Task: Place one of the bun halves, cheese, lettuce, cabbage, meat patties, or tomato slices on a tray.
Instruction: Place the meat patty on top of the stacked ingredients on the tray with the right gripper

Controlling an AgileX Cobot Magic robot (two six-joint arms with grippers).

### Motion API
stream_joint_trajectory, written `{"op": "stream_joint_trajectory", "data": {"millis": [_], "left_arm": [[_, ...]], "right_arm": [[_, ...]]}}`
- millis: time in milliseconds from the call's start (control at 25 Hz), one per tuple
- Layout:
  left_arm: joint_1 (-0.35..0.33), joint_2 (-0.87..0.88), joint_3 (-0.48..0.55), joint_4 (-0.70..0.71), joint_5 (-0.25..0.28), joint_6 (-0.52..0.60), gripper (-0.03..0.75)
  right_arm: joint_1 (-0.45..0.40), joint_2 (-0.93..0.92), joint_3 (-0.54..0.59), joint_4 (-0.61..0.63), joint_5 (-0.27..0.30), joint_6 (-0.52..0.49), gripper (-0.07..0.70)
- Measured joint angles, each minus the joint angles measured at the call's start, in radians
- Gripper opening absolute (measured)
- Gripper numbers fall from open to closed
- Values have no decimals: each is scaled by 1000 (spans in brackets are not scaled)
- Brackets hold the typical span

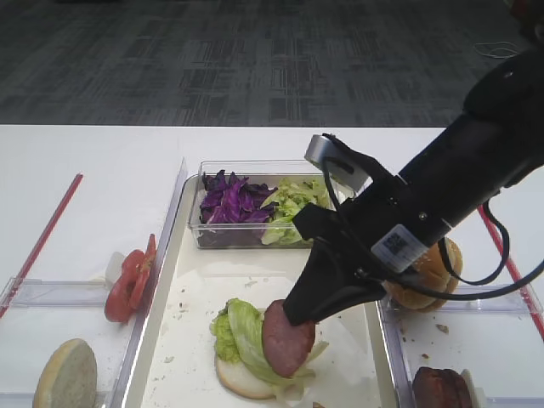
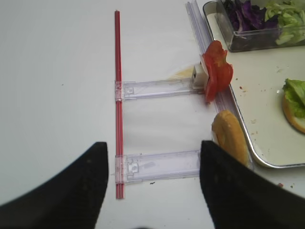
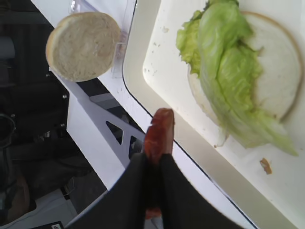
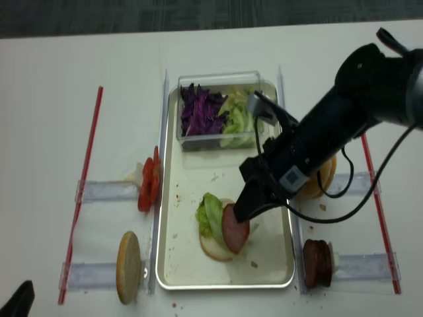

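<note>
My right gripper [image 1: 303,313] is shut on a reddish meat patty [image 1: 288,339], which hangs on edge over the cream tray [image 1: 183,336]. Below it lies a pale bun half [image 1: 240,379] with a green lettuce leaf [image 1: 246,327] on top; whether the patty touches the leaf I cannot tell. In the right wrist view the patty [image 3: 160,131] sticks out between the black fingers [image 3: 133,191], with lettuce [image 3: 228,71] and bun [image 3: 279,71] beyond. My left gripper [image 2: 153,145] hovers open over the table left of the tray, nothing between its fingers.
A clear box [image 1: 255,234] at the tray's far end holds purple cabbage [image 1: 228,201] and lettuce [image 1: 293,204]. Tomato slices [image 1: 129,280] and a bun half [image 1: 66,374] stand in racks on the left. A sesame bun [image 1: 431,272] and more patties [image 1: 442,387] sit on the right.
</note>
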Motion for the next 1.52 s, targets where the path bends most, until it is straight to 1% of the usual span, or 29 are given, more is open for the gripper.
{"op": "stream_joint_trajectory", "data": {"millis": [120, 240, 360, 440, 800, 1120, 1520], "left_arm": [[0, 0, 0, 0, 0, 0, 428], [0, 0, 0, 0, 0, 0, 428], [0, 0, 0, 0, 0, 0, 428], [0, 0, 0, 0, 0, 0, 428], [0, 0, 0, 0, 0, 0, 428], [0, 0, 0, 0, 0, 0, 428], [0, 0, 0, 0, 0, 0, 428]], "right_arm": [[0, 16, 0, 41, 9, -50, 78], [0, 32, 0, 85, 19, -77, 78], [0, 60, -2, 131, 45, -109, 78], [0, 81, -4, 150, 51, -128, 78], [0, 161, -73, 169, 54, -160, 78], [0, 221, -75, 169, 54, -165, 76], [0, 251, -81, 169, 49, -217, 75]]}}
